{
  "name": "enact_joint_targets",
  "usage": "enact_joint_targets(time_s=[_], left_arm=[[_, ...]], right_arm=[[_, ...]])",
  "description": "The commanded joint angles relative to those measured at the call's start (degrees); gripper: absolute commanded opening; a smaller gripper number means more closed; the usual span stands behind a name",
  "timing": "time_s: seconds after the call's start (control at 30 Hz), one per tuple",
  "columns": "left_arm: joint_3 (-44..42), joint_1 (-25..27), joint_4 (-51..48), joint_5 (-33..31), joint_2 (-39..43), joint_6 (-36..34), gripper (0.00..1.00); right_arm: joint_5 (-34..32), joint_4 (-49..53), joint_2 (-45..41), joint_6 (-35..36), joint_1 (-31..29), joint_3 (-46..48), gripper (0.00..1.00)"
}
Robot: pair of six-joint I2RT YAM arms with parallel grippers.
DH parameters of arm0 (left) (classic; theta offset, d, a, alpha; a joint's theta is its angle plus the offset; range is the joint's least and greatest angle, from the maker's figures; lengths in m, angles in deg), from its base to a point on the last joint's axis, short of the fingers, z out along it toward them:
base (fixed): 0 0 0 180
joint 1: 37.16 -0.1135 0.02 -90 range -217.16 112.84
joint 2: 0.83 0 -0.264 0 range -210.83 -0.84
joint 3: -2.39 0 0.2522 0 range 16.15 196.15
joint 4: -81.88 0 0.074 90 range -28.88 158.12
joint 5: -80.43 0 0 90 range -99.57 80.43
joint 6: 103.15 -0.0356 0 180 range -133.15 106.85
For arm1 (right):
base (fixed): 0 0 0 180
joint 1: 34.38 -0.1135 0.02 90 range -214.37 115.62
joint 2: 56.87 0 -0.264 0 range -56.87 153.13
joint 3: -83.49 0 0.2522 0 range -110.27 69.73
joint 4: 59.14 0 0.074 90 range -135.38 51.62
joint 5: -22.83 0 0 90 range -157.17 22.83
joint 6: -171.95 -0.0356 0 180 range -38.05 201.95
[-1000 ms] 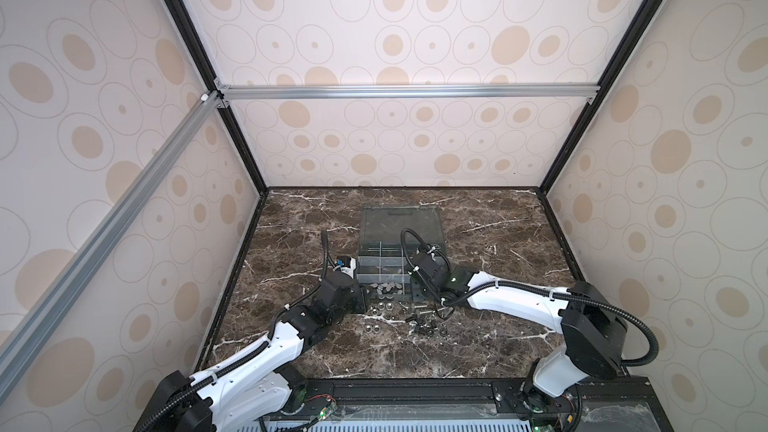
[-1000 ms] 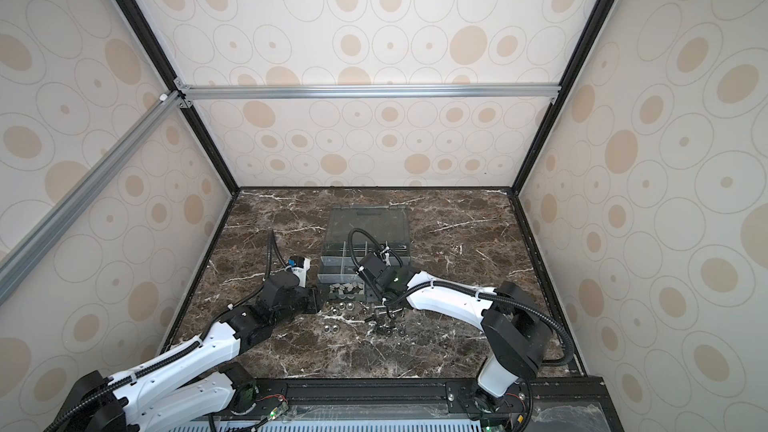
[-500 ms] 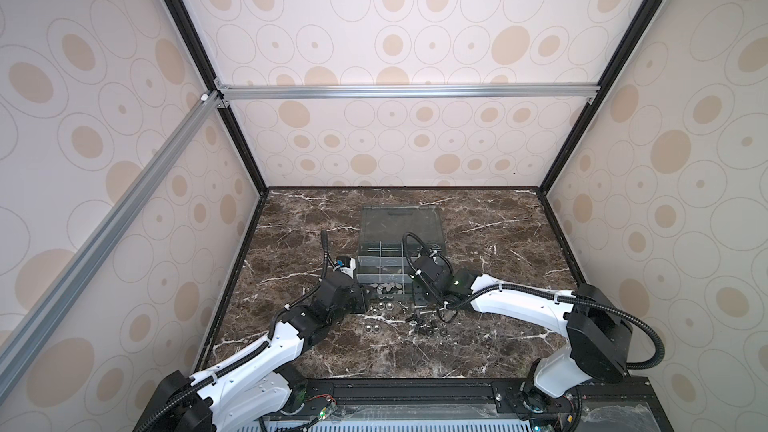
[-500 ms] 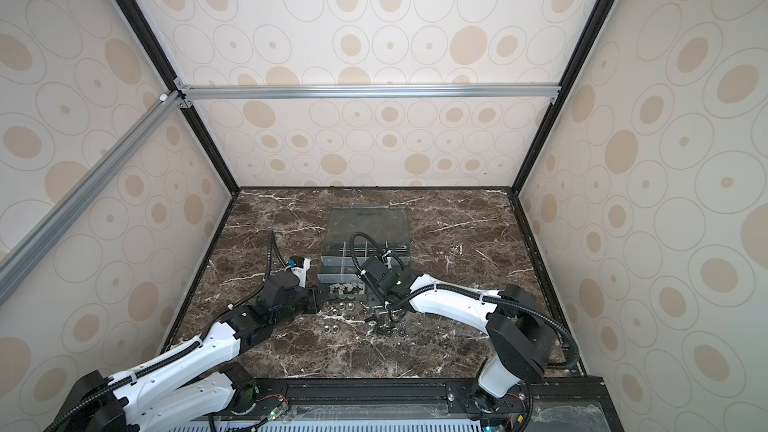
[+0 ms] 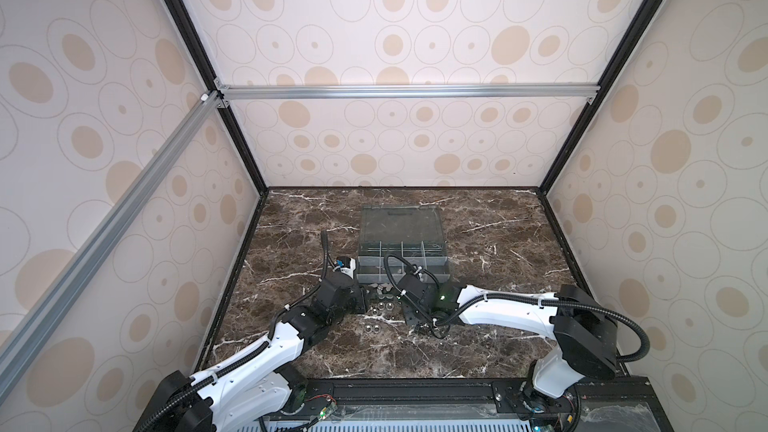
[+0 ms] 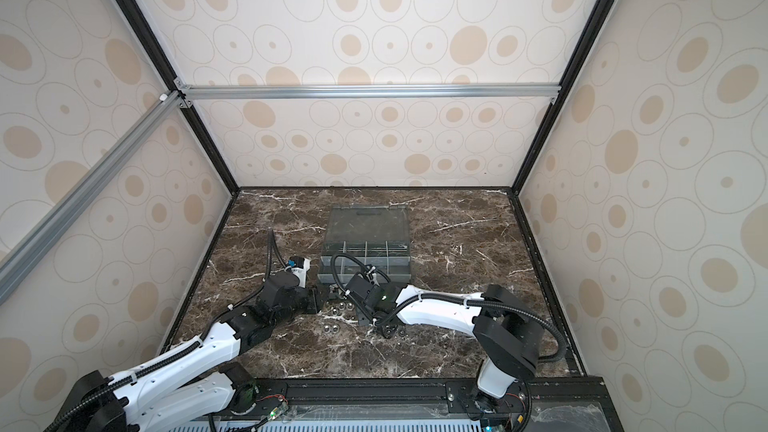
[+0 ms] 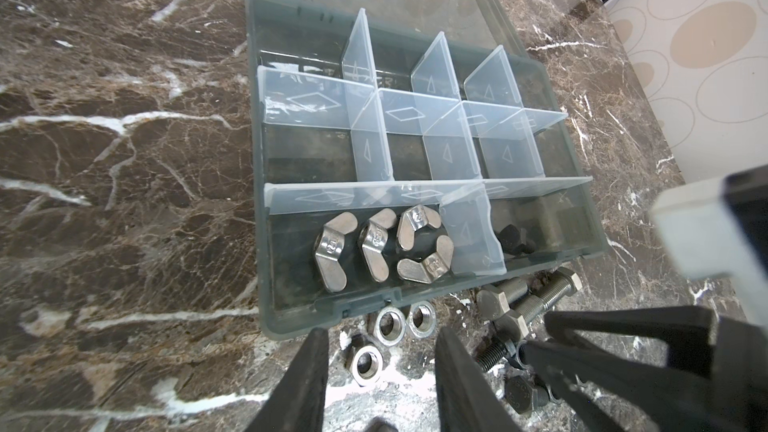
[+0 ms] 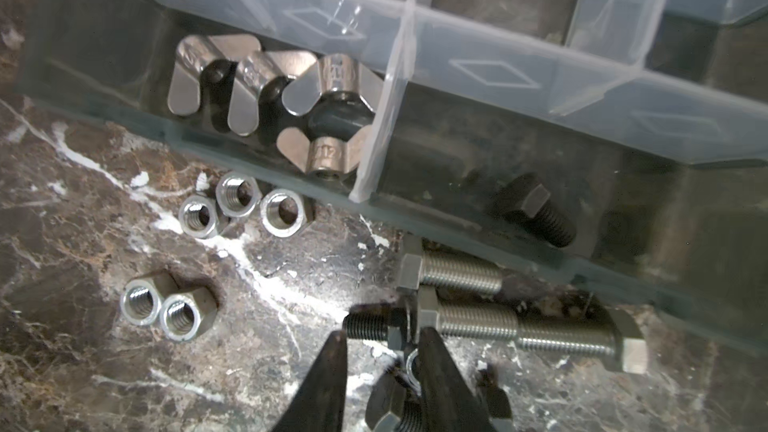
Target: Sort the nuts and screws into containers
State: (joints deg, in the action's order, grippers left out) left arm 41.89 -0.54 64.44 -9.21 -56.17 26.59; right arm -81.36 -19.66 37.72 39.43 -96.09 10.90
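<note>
Organizer box (image 7: 261,184) lies open on the marble table (image 7: 124,160). Four wing nuts (image 7: 374,247) sit in the end compartment of the front row, and one boxed black screw (image 8: 536,214) sits in the compartment alongside. Loose hex nuts (image 7: 390,326) and silver screws (image 8: 457,278) lie on the marble just outside the front wall. Left gripper (image 7: 382,334): jaws spread and empty, hex nuts lying between the tips. Right gripper (image 8: 380,332): jaws narrowly apart, tips bracketing a loose black screw (image 8: 368,326); cannot tell whether it is actually pinched.
</note>
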Motion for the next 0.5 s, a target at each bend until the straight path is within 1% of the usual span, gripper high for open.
enact_joint_targets(time_s=[0.0, 0.17, 0.47], left_arm=[[0.2, -0.5, 0.3, 0.1, 0.6, 1.0, 0.42], [-0.2, -0.5, 0.2, 0.0, 1.6, 1.3, 0.43], [-0.5, -0.5, 0.0, -0.1, 1.8, 1.3, 0.43]], right_arm=[[0.9, 1.4, 2.0, -1.1, -1.2, -2.0, 0.33], [0.8, 1.6, 3.8, -1.0, -1.7, -2.8, 0.32], [-2.8, 4.9, 5.2, -1.0, -1.7, -3.7, 0.33]])
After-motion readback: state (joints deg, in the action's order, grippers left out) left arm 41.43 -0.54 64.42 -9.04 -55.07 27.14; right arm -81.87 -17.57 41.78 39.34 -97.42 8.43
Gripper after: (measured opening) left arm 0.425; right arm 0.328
